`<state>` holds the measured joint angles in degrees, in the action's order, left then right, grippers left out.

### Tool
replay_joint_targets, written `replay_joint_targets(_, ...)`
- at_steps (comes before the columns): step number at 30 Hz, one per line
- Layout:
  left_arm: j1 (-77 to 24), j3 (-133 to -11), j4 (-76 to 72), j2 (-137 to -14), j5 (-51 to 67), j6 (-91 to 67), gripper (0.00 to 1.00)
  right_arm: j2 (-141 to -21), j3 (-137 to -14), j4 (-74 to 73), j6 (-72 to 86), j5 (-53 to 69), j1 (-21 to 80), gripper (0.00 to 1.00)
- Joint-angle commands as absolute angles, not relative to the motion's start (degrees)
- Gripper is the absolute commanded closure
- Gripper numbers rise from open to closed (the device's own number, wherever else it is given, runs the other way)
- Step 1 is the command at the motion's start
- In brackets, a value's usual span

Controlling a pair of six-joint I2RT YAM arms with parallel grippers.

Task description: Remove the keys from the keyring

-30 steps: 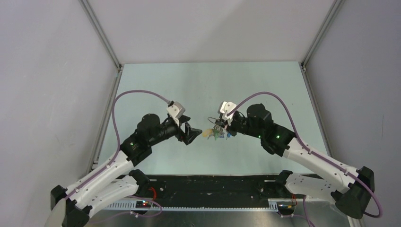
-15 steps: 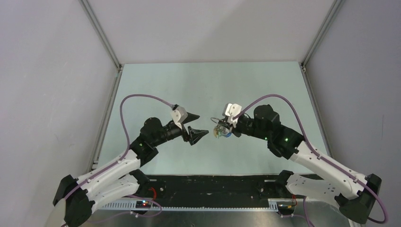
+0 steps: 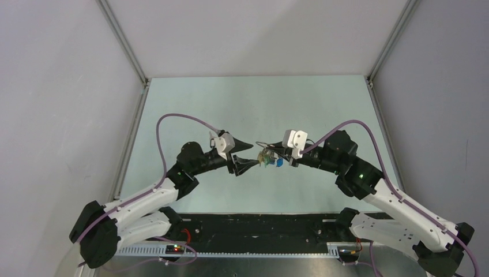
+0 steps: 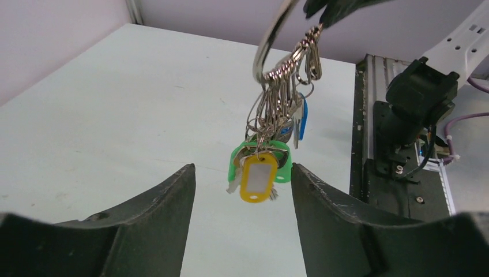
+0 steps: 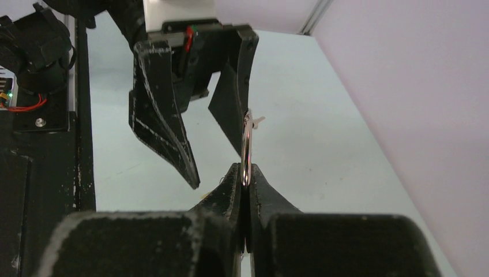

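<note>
1. Right pincer (image 5: 245, 176) clamps the thin silver wire keyring (image 5: 247, 141) above the pale worktop (image 3: 230, 104).
2. Metal keys with coloured plastic heads (image 4: 266, 156) hang beneath.
3. Left pincer (image 3: 252, 154), part open and empty, flanks them.

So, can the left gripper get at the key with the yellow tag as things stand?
Probably yes. The right gripper holds the keyring up in the air, the keys hang free below it, and the yellow tag sits between the open fingers of the left gripper, with nothing between them.
</note>
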<state>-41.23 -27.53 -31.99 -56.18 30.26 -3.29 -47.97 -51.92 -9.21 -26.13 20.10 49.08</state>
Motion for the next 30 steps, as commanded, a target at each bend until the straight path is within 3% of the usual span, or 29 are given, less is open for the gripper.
replay_joint_targets(1, -42.4, -28.9, -35.2, -58.2, 31.6, -1.1, 0.35, -46.3, -54.8, -3.6, -27.2, 21.5, 49.5, 1.00)
replay_joint_targets(19, -44.3, -32.1, -36.9, -64.0, 31.2, -2.4, 0.40, -46.5, -54.7, -3.5, -26.1, 21.6, 49.5, 1.00)
replay_joint_targets(22, -44.4, -32.8, -37.0, -64.8, 31.9, -2.5, 0.57, -46.6, -54.8, -3.5, -26.0, 21.6, 49.5, 1.00)
replay_joint_targets(28, -44.4, -33.6, -37.1, -66.5, 32.0, -3.4, 0.68, -46.8, -54.8, -3.8, -25.7, 21.3, 49.5, 1.00)
replay_joint_targets(30, -44.5, -33.6, -37.0, -66.8, 31.9, -3.4, 0.83, -46.7, -54.8, -3.9, -25.7, 21.0, 49.6, 1.00)
